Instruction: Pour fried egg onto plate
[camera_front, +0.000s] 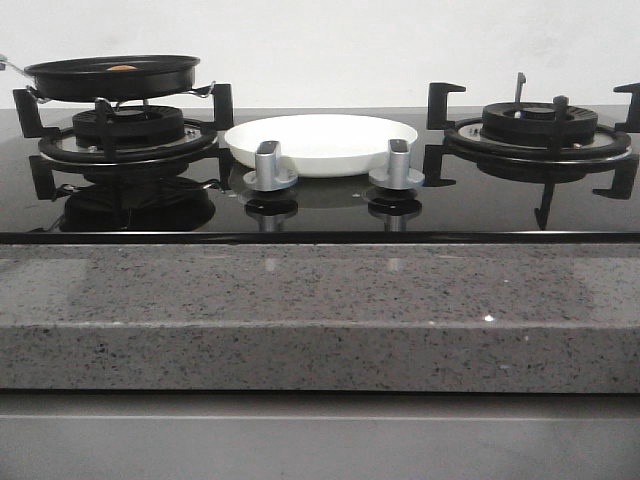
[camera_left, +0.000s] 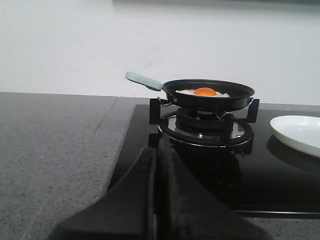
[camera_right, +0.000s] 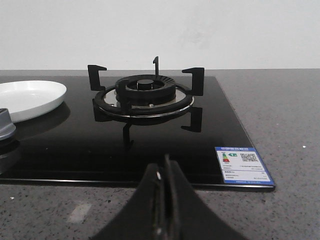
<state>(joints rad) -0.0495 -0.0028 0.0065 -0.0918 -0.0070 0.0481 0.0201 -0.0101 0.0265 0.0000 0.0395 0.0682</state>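
The egg lies in the black pan, orange yolk up, and the pan sits on the grate of the left burner. From the front the pan is at about ten o'clock on the black glass hob, with its pale green handle pointing away from the plate. The plate rests on the hob between the two burners, at twelve o'clock, just behind two grey knobs. It holds nothing. The right burner at two o'clock is bare. A blue label is stuck at the hob's near right corner. The hob is set in a speckled grey stone worktop.

The left gripper has its black fingers pressed together, holding nothing, near the hob's edge and facing the pan. The right gripper is likewise closed and empty, facing the right burner.
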